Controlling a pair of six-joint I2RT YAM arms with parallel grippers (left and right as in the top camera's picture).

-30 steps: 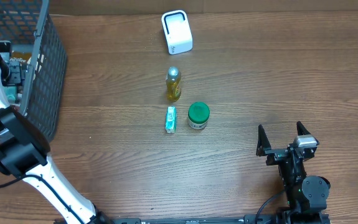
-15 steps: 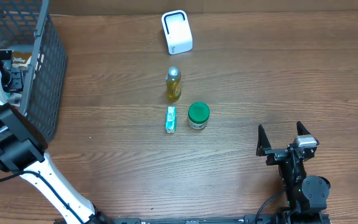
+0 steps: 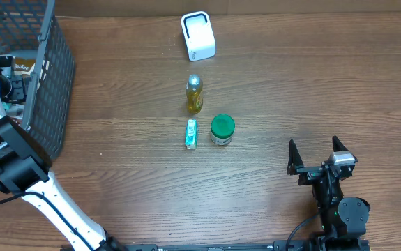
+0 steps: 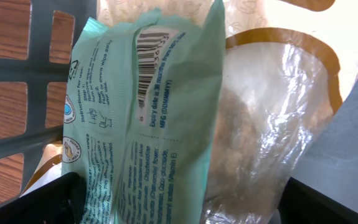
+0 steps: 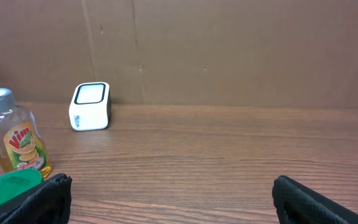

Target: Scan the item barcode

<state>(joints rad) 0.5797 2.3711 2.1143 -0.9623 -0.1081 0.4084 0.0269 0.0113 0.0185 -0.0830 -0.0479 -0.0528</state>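
Overhead: one basket (image 3: pixel 47 84) at the counter's (image 3: pixel 291 84) left edge takes the left arm (image 3: pixel 5 160); one scanner (image 3: pixel 198 36), one bottle (image 3: pixel 194 94), one jar (image 3: pixel 222 129) and one tube (image 3: pixel 191 133) sit mid-counter; the right end effector (image 3: pixel 316 159) is empty, fingers apart. Left wrist: the left end effector (image 4: pixel 185 208), spread wide, straddles two pouches in the basket, the green packet (image 4: pixel 147 112) bearing the barcode and a clear bag (image 4: pixel 272 124) behind it, so closing risks pinching both. Right wrist: same scanner, bottle and jar, nothing between the fingers.
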